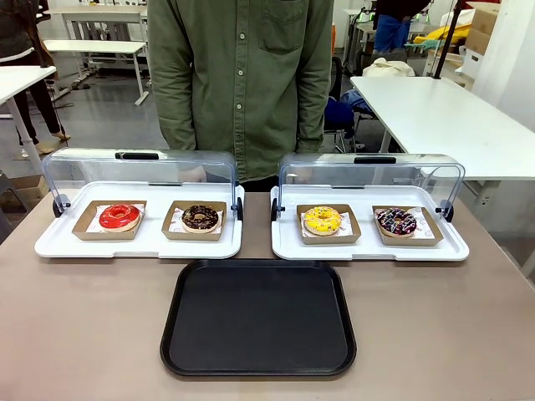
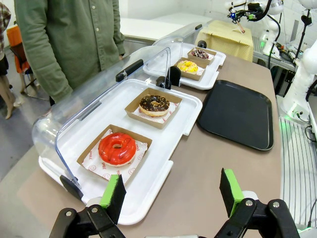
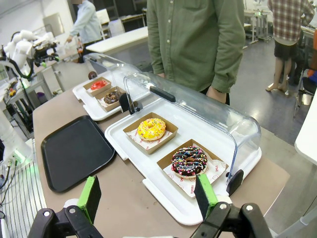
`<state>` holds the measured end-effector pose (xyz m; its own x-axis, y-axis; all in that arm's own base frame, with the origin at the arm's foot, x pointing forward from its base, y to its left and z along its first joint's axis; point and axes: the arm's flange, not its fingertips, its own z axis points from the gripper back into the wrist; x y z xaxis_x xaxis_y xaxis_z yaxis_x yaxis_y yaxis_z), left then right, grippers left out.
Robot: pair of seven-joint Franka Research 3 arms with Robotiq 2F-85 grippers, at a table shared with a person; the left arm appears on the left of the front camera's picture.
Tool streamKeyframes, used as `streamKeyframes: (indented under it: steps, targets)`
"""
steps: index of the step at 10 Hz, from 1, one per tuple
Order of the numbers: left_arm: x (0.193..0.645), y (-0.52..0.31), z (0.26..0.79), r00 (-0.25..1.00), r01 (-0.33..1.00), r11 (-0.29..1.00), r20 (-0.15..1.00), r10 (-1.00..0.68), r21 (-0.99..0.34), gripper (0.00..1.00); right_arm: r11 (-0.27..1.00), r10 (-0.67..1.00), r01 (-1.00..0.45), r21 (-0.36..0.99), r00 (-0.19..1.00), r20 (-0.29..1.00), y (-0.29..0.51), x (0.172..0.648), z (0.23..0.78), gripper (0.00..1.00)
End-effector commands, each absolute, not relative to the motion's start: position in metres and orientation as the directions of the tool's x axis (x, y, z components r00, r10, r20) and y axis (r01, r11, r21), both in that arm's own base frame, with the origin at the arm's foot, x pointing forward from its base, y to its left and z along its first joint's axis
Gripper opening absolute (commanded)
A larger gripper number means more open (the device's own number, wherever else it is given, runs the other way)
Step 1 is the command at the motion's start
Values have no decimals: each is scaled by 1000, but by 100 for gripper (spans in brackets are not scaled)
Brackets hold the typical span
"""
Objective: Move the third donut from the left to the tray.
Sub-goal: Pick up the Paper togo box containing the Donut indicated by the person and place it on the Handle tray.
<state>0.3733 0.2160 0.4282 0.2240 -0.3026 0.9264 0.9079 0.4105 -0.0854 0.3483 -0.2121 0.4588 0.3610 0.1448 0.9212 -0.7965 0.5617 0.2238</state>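
The third donut from the left (image 1: 323, 220) has bright yellow icing and sits in a small brown cardboard holder on the right white tray; it shows too in the left wrist view (image 2: 187, 66) and the right wrist view (image 3: 151, 129). The black tray (image 1: 259, 317) lies at the table's front middle, bare (image 2: 237, 113) (image 3: 74, 148). My left gripper (image 2: 172, 191) stands open above the table edge near the red donut (image 2: 117, 148). My right gripper (image 3: 147, 195) stands open near the sprinkled chocolate donut (image 3: 189, 161). Neither holds anything.
Two white trays (image 1: 139, 245) (image 1: 368, 248) with raised clear lids stand side by side behind the black tray. A red donut (image 1: 119, 217), a chocolate donut (image 1: 200, 218) and a sprinkled donut (image 1: 395, 221) lie in holders. A person in a green shirt (image 1: 242, 83) stands at the far edge.
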Motion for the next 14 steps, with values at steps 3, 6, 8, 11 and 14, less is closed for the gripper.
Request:
streamKeyframes:
  steps: [3,6,8,11,14]
  targets:
    - [374,218,430,216,910,406,929,-301,-81,100,558,138,-806,198,325,935,-213,351,460,100]
    - [374,218,430,216,910,406,929,-301,-81,100,558,138,-806,198,325,935,-213,351,460,100]
    - [374,218,430,216,910,406,929,-301,-81,100,558,138,-806,198,325,935,-213,351,460,100]
    - [374,218,430,216,910,406,929,-301,-81,100,558,138,-806,198,325,935,-213,351,460,100]
    - [374,218,430,216,910,406,929,-301,-81,100,558,138,-806,198,325,935,-213,351,460,100]
